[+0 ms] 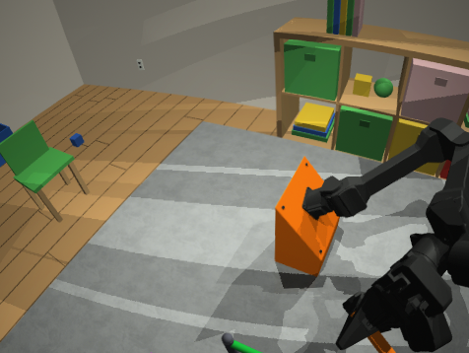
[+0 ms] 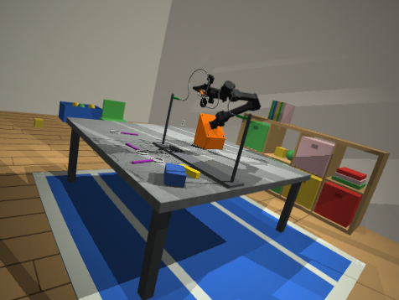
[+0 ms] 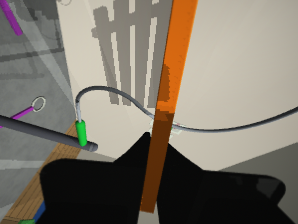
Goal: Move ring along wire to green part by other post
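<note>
My gripper (image 3: pixel 150 136) (image 1: pixel 362 322) (image 2: pixel 204 93) is shut on the orange handle (image 3: pixel 177 60) (image 1: pixel 380 341). It holds the handle high above the table, near the post (image 3: pixel 40 131) (image 2: pixel 168 117) at the far end. In the wrist view the handle crosses the thin grey wire (image 3: pixel 115 93) (image 2: pixel 194 80). The ring (image 3: pixel 175 129) shows only faintly at that crossing, and I cannot tell whether it touches the wire. The green part (image 3: pixel 81 132) (image 1: pixel 244 347) (image 2: pixel 178 98) by this post lies to the left of the handle. The other post (image 2: pixel 239 151) stands at the near end of the table.
The arm's orange base block (image 1: pixel 302 222) (image 2: pixel 209 131) stands on the grey table (image 2: pixel 126 176). Purple-handled rings (image 2: pixel 135 147) (image 3: pixel 25 111), a blue block (image 2: pixel 175 174) and a yellow block (image 2: pixel 191 171) lie on the table. A shelf (image 2: pixel 327 168) stands behind it.
</note>
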Motion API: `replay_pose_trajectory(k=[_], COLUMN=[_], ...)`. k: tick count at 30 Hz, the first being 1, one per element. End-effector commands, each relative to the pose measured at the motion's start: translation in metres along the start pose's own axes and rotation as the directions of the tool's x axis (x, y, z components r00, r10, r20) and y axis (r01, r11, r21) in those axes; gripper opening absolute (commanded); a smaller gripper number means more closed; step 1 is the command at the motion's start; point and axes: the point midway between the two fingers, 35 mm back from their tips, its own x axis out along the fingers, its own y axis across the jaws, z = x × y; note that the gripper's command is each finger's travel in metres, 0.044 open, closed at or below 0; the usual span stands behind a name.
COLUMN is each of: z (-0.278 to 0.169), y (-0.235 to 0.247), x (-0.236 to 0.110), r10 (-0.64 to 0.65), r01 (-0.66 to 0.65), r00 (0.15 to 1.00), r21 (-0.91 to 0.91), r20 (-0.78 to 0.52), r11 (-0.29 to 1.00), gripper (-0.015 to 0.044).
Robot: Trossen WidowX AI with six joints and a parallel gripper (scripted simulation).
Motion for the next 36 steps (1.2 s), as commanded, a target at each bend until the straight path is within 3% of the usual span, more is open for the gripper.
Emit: replay_pose_trajectory(k=[1,15,36], z=[0.001,0.005,0.006], y=[-0.012,-0.036,-0.035], x=[-0.002,-0.007,-0.007], r10=[-0.034,-0.08,0.009], r01=[0.034,0.078,-0.009], r00=[0.999,0.997,1.0], r21=[-0.053,-0.135,0.024], r20=[-0.006,-0.012,0.001], r11=[0.998,0.988,1.0], gripper=[-0.015,-0.015,-0.015])
